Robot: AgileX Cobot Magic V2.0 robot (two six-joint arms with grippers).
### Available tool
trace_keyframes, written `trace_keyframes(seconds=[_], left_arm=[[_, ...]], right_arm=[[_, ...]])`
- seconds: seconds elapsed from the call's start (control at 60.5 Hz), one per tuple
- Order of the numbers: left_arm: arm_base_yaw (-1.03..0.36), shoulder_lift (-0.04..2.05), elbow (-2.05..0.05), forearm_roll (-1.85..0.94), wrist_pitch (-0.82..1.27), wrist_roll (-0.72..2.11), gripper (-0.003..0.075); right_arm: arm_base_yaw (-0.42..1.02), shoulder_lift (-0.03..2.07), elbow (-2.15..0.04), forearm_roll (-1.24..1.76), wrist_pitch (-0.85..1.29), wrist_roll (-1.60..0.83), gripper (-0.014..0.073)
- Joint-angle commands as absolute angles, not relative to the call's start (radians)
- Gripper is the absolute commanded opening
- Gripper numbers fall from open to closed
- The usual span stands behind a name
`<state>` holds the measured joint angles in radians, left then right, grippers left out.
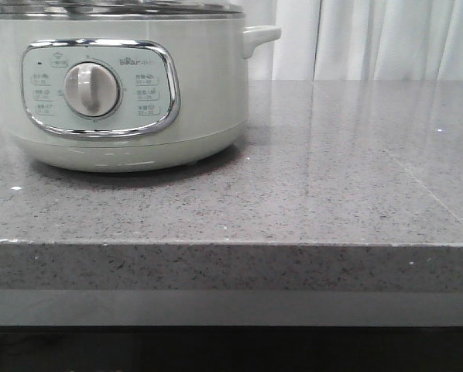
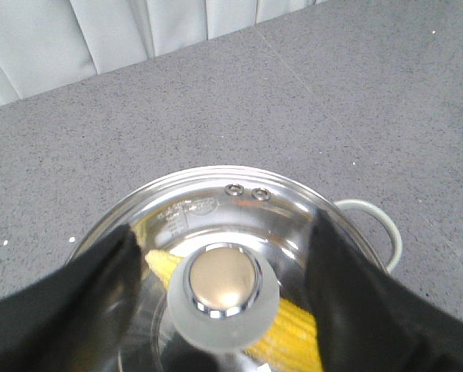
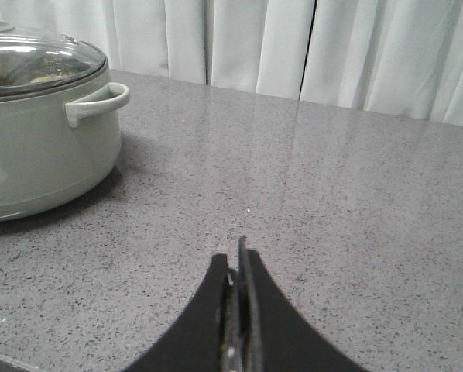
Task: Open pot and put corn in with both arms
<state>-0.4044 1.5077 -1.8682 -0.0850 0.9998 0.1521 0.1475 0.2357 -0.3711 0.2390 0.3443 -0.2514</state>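
The pale grey-green pot (image 1: 115,93) stands at the back left of the counter with its steel-rimmed glass lid (image 2: 216,198) on. My left gripper (image 2: 225,229) hangs open above the lid, its black fingers (image 2: 100,287) on either side of the round lid knob (image 2: 224,294) and apart from it. The yellow corn (image 2: 289,333) lies inside the pot and shows through the glass under the knob. My right gripper (image 3: 238,260) is shut and empty, low over the counter to the right of the pot (image 3: 38,147). Neither gripper shows in the front view.
The grey speckled counter (image 1: 332,170) stretches to the right of the pot, with its front edge (image 1: 231,244) close to me. White curtains (image 1: 386,39) hang behind it. A small side handle (image 3: 100,101) sticks out from the pot towards my right gripper.
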Motion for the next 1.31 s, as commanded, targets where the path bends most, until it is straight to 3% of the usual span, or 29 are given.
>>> trace_keyframes(seconds=[0.0,0.149,0.363,0.644,0.876,1.09,1.289], left_arm=[[-0.405,1.416,-1.825,-0.092,0.915,0.148,0.0309],[-0.405,1.274,-1.626,-0.092,0.809,0.15,0.0135],[-0.405,1.04,-1.33,-0.092,0.685,0.15,-0.0019],[-0.405,0.656,-0.909,-0.092,0.445,0.15,-0.0018],[-0.405,0.343,-0.627,-0.101,0.372,0.15,-0.0018],[-0.405,0.121,-0.498,-0.101,0.372,0.15,-0.0018],[-0.405,0.086,-0.464,-0.101,0.372,0.15,-0.0018]], right_arm=[[0.143,0.243,-0.397,0.243,0.266,-0.26,-0.0068],[0.143,0.243,-0.397,0.243,0.268,-0.26,-0.0068],[0.143,0.243,-0.397,0.243,0.268,-0.26,-0.0068],[0.143,0.243,-0.397,0.243,0.268,-0.26,-0.0068],[0.143,0.243,-0.397,0.243,0.268,-0.26,-0.0068],[0.143,0.243,-0.397,0.243,0.268,-0.26,-0.0068],[0.143,0.243,-0.397,0.243,0.268,-0.26,-0.0068]])
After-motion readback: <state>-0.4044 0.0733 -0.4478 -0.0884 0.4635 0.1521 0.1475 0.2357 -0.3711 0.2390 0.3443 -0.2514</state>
